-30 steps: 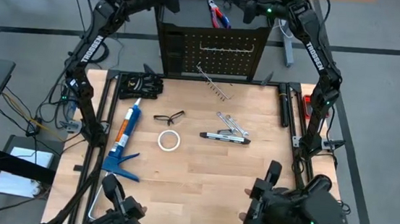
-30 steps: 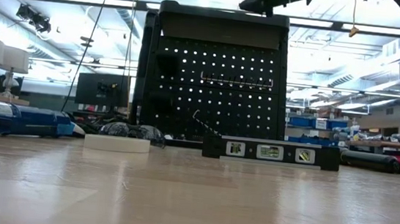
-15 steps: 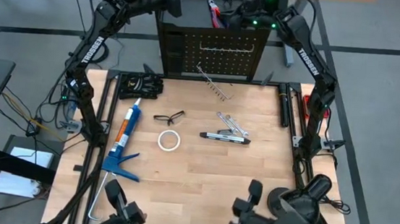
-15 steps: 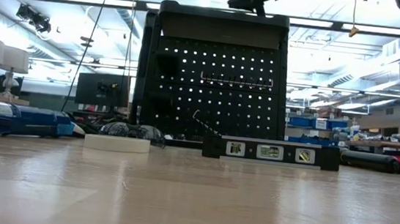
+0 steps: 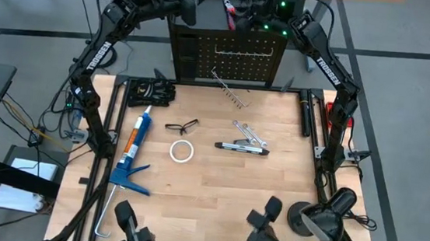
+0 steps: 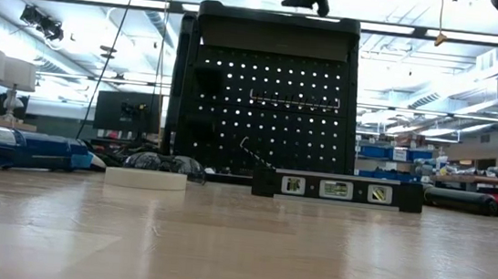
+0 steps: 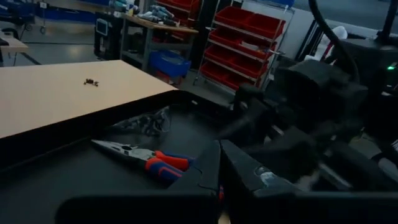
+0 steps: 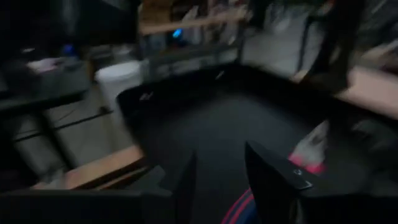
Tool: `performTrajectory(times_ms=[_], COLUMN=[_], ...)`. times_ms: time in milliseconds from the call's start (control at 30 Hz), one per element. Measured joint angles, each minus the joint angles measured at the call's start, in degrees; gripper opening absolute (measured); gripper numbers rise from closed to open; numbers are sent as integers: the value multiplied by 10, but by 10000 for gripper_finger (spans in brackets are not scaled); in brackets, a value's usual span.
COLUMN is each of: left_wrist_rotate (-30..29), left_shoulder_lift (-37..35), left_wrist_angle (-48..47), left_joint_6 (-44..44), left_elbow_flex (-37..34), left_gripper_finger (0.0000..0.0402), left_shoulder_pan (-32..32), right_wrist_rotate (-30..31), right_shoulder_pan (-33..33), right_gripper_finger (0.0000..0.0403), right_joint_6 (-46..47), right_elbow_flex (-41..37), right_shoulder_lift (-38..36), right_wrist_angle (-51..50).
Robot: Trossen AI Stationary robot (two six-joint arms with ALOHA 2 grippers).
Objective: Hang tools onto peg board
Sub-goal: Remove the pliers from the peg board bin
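The black peg board (image 5: 228, 55) stands upright at the table's far edge, its top tray (image 7: 62, 180) holding the red-and-blue-handled pliers (image 7: 149, 163), which lie flat in it. My left gripper (image 7: 217, 180) is shut and level at the tray's left end, just short of the pliers. My right gripper (image 8: 217, 180) is open over the tray from the right, and a red-and-blue handle (image 8: 239, 208) shows low between its fingers. On the table lie safety glasses (image 5: 181, 125), two silver wrenches (image 5: 245, 129) and a black-and-silver bar (image 5: 241, 147).
A blue caulking gun (image 5: 133, 148) lies along the table's left side, with a white tape roll (image 5: 181, 150) near the middle. A black bundle (image 5: 151, 91) and a loose hook rail (image 5: 229, 90) lie at the board's foot. The near half of the table is bare wood.
My right gripper has swung toward the table's left along the far edge. It has gone from the tray's right end to over the pliers and has rolled somewhat. The pliers and the table's tools lie as before.
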Motion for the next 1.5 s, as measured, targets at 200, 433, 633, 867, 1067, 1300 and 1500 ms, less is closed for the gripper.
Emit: performTrajectory(times_ms=[200,433,633,867,1067,1300,1500], left_wrist_rotate=[-1,-1,0,0,0,3,4], left_shoulder_lift=[-15,-24,-23,-23,-23,-25,-29], left_wrist_angle=[1,5,7,12,14,12,18], left_joint_6=[-1,-5,-12,-13,-14,-16,-13], left_elbow_flex=[0,0,0,0,0,0,0], left_gripper_finger=[15,15,15,15,15,15,15], left_shoulder_pan=[-2,-6,-6,-6,-6,-6,-6], right_wrist_rotate=[83,30,-4,-71,-103,-70,14], right_shoulder_pan=[-16,-57,-62,-63,-74,-88,-99], right_gripper_finger=[198,202,201,190,182,175,165], right_joint_6=[-4,15,-1,-2,43,65,53], right_elbow_flex=[-5,-9,-8,-8,-5,2,2], right_shoulder_lift=[9,33,37,47,63,66,61], right_wrist_angle=[19,-46,-44,-11,-10,-40,-62])
